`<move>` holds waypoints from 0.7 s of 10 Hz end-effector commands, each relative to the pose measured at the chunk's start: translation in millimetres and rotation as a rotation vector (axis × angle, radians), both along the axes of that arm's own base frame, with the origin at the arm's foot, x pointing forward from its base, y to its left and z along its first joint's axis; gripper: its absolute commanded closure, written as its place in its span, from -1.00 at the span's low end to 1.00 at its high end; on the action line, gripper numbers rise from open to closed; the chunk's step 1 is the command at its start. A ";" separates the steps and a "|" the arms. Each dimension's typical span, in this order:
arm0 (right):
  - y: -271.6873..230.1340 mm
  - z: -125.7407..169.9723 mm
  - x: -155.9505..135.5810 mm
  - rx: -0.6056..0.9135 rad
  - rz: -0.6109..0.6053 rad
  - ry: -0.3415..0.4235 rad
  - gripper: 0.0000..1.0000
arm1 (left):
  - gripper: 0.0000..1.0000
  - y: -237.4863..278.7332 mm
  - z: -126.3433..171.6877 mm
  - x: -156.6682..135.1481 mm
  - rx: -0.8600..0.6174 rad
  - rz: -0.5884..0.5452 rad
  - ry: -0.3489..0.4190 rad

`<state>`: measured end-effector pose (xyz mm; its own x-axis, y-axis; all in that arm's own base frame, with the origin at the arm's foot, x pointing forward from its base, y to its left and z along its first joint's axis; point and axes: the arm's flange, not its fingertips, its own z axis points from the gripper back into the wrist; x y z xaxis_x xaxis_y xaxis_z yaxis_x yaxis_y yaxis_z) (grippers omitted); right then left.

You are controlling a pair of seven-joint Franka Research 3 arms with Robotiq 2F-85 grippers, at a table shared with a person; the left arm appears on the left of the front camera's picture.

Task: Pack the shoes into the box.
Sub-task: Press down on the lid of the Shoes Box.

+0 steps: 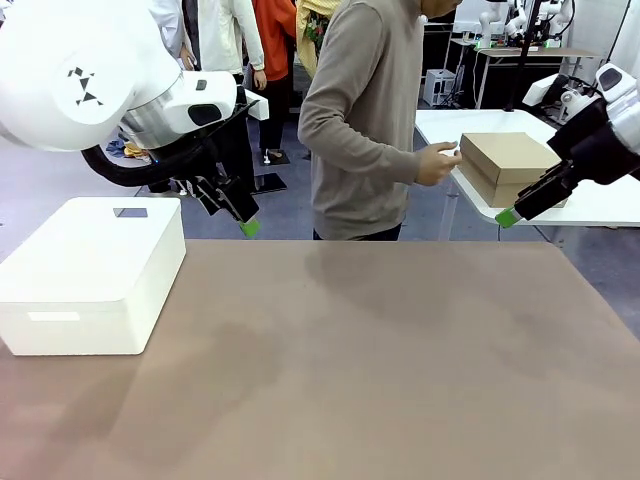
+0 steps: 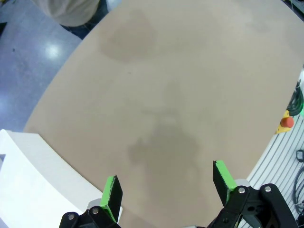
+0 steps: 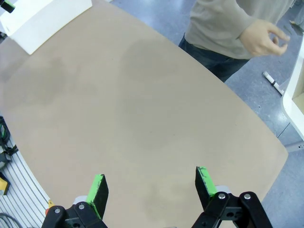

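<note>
Overhead, both pincers hang above the bare brown worktop [image 1: 380,350] with fingers spread wide, holding and touching nothing. The left pincer [image 2: 166,187] has one white box [image 1: 90,275] just beside it on the worktop. The right pincer [image 3: 151,185] is raised at the worktop's far edge; just behind it one closed brown box [image 1: 508,165] sits on a separate white table [image 1: 600,200]. One person [image 1: 365,120] stands across from both pincers, a hand [image 1: 438,163] raised near that brown box. No writing is readable on either box.
</note>
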<state>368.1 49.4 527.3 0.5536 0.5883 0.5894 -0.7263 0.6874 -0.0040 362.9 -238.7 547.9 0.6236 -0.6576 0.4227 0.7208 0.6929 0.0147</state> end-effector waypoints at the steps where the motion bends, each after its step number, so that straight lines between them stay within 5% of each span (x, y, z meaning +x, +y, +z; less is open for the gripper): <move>1: -0.5 2.6 3.4 -0.006 -0.006 0.004 -0.94 | -1.00 -0.2 2.4 0.7 0.001 0.000 0.004; 7: -0.5 2.6 3.4 -0.006 -0.006 0.004 -0.94 | -1.00 -0.2 2.4 0.7 0.001 0.000 0.004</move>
